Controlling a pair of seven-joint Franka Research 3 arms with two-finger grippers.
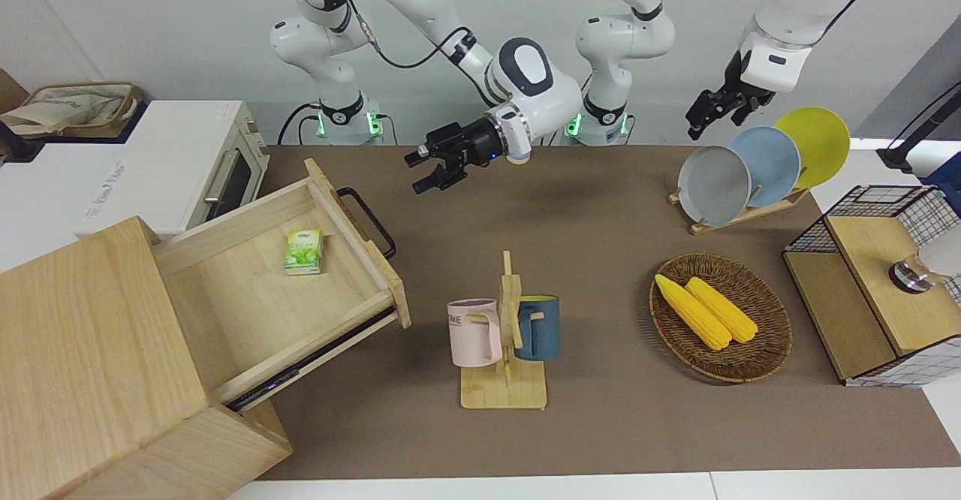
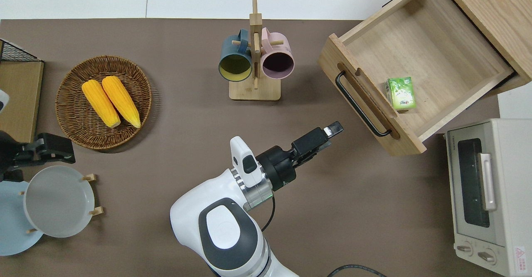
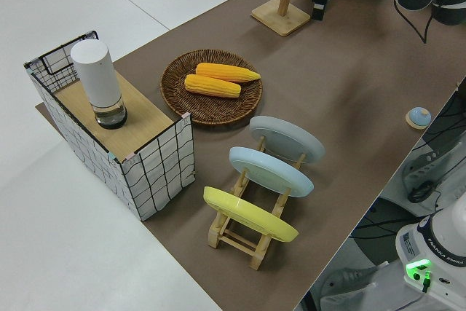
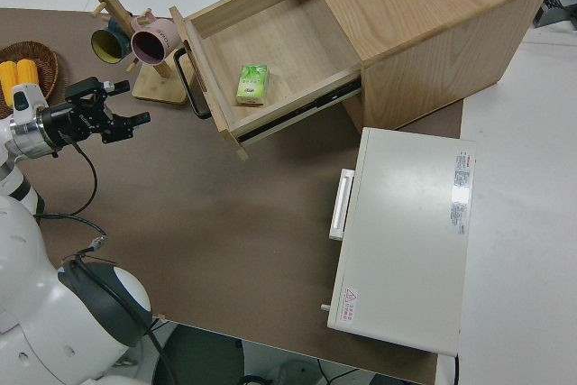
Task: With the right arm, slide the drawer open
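Drawer (image 1: 300, 290) pulled well out of the cabinet (image 1: 97, 365), green carton (image 1: 304, 251) inside near its front. Right gripper (image 1: 428, 171) over bare table near the drawer's black handle (image 1: 368, 220), clear of it, fingers spread, empty. Left arm parked.

— Where do your cameras sit?

— One faces me from across the tabletop (image 1: 601, 207), raised, taking in both my arms. One hangs overhead and looks straight down my way, my right arm entering from the bottom.

— And the side ones?

— One stands high at my left end, looking diagonally along the tabletop. One sits above my right arm, looking where it reaches.

— What do they share?

— Front, overhead and right-side views all catch the open drawer (image 1: 300, 297); the mug rack (image 2: 254, 60) appears in all four.
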